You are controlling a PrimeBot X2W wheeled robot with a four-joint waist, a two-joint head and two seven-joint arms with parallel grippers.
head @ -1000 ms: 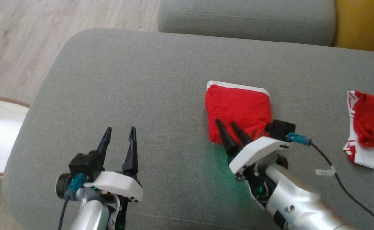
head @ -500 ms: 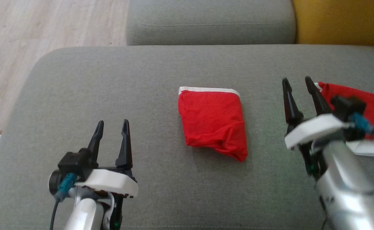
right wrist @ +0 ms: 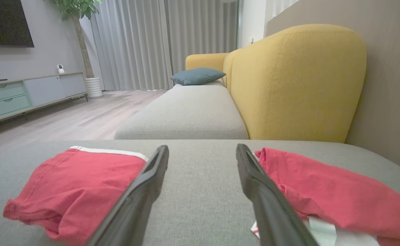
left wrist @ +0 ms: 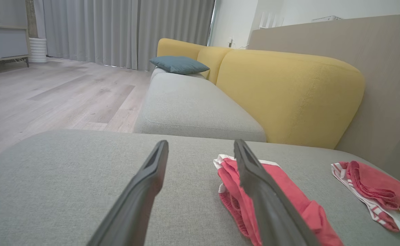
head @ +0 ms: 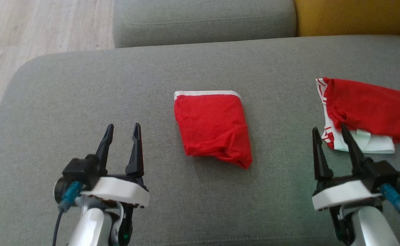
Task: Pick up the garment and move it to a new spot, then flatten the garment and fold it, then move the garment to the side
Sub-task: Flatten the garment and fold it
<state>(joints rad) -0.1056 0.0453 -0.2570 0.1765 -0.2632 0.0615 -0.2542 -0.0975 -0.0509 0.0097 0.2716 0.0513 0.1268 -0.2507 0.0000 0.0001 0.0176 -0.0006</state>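
A red garment (head: pixel 212 126) with a white band along its far edge lies folded on the grey sofa cushion (head: pixel 84 85), its near right corner a little bunched. My left gripper (head: pixel 123 125) is open, low on the left, a hand's width from the garment. My right gripper (head: pixel 329 128) is open on the right, apart from it and holding nothing. Along the left wrist view's open fingers (left wrist: pixel 200 141) the garment (left wrist: pixel 295 194) lies just right of the gap. In the right wrist view it (right wrist: pixel 77 184) lies left of the open fingers (right wrist: pixel 201 146).
A second red and white garment (head: pixel 367 106) lies crumpled at the cushion's right, just beyond my right fingertips (right wrist: pixel 323 191). A further grey seat (head: pixel 203 20) and a yellow backrest (head: pixel 350 17) stand behind. Wooden floor (head: pixel 32 24) runs off to the left.
My right gripper has drawn off the folded garment's near corner and swung to the lower right, empty. The head camera has shifted. The left gripper has moved a little.
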